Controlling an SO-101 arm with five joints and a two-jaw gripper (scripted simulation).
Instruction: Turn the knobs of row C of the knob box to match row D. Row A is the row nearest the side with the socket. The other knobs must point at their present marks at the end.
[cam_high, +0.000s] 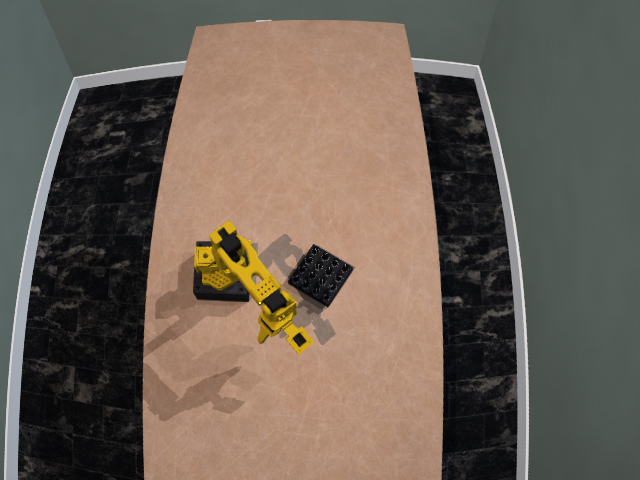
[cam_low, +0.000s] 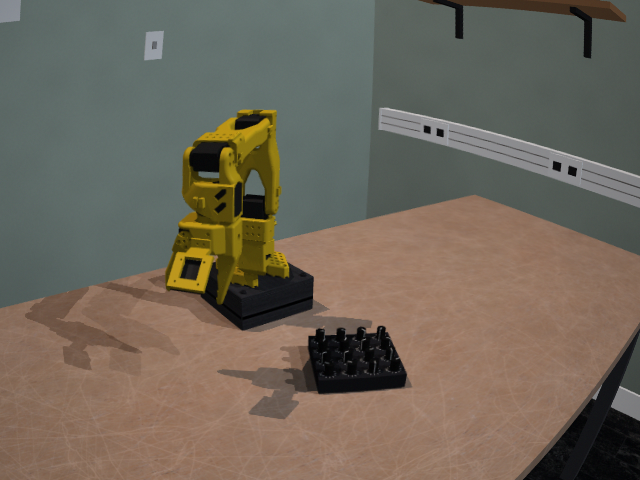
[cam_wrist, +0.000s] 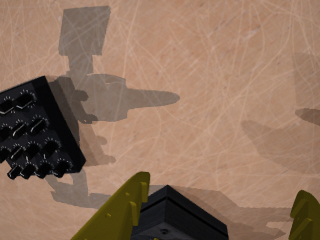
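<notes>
The black knob box (cam_high: 310, 292) (cam_low: 361, 382) (cam_wrist: 62, 125) lies flat on the table, turned at an angle. Its black knobs stand in a four-by-four grid with thin pale marks. In the wrist view only part of the box shows, cut off at the left edge. I cannot make out the socket, so the row letters and most pointing directions are unclear. My gripper (cam_low: 194, 296) (cam_wrist: 222, 186) is open and empty. It hangs above the table, clear of the box, and touches no knob. In the top view it is lower left of the box.
The arm's black base (cam_high: 221, 295) (cam_low: 276, 300) (cam_wrist: 182, 212) stands on the table (cam_high: 310, 129) (cam_low: 439, 289), to the left of the box in the top view. Arm shadows fall beside the box. A wall shelf (cam_low: 516, 5) hangs far behind.
</notes>
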